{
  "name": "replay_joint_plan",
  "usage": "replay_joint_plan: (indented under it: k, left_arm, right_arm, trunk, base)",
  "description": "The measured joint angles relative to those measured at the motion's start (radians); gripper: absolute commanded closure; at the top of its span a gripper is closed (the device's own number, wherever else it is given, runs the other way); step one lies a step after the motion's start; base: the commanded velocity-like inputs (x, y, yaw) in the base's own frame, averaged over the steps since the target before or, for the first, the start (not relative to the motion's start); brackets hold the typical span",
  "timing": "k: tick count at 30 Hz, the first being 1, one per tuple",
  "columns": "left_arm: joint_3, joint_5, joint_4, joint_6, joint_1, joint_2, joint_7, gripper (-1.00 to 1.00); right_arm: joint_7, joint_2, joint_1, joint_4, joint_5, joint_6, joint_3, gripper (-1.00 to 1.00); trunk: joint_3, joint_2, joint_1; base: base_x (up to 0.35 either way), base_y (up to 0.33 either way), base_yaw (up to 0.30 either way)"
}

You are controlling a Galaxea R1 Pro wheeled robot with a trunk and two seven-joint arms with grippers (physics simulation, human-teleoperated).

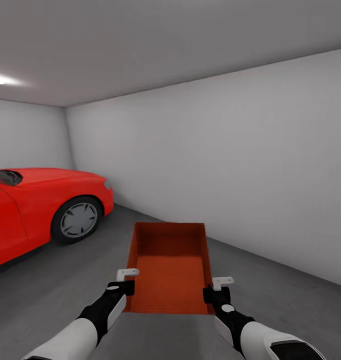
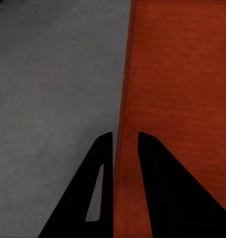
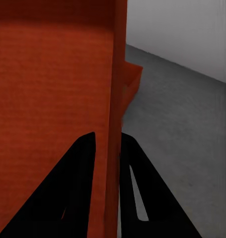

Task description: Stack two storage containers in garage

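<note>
Both your grippers, left gripper point(image 1: 124, 281) and right gripper point(image 1: 215, 289), have their jaws nearly closed, each pinching one thin side wall of the container point(image 1: 171, 267), wall between the fingers. It's hanging above the garage floor point(image 1: 50, 290). Grip's only on thin walls, so let one side go early and it'll likely tilt or drop. Another orange edge point(image 3: 132, 79) peeks past the right jaws.

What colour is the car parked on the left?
Bright red car with a grey wheel, clearest in the head view.
</note>
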Motion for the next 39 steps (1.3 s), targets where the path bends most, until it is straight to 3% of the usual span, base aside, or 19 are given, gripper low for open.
replay_joint_plan:
  k: [20,39]
  left_arm:
    - [-0.022,0.019,0.0,0.0,0.0,0.006,-0.001,1.0]
    - [-0.023,0.021,-0.001,0.001,0.0,0.006,-0.001,1.0]
  right_arm:
    - [0.002,0.0,0.0,0.0,0.002,0.001,-0.003,1.0]
    - [0.003,0.0,0.0,0.0,0.002,0.001,-0.003,1.0]
  trunk:
    - [0.0,0.0,0.0]
    - [0.0,0.0,0.0]
  base:
    - [0.251,0.269,-0.285]
    - [0.239,0.282,-0.018]
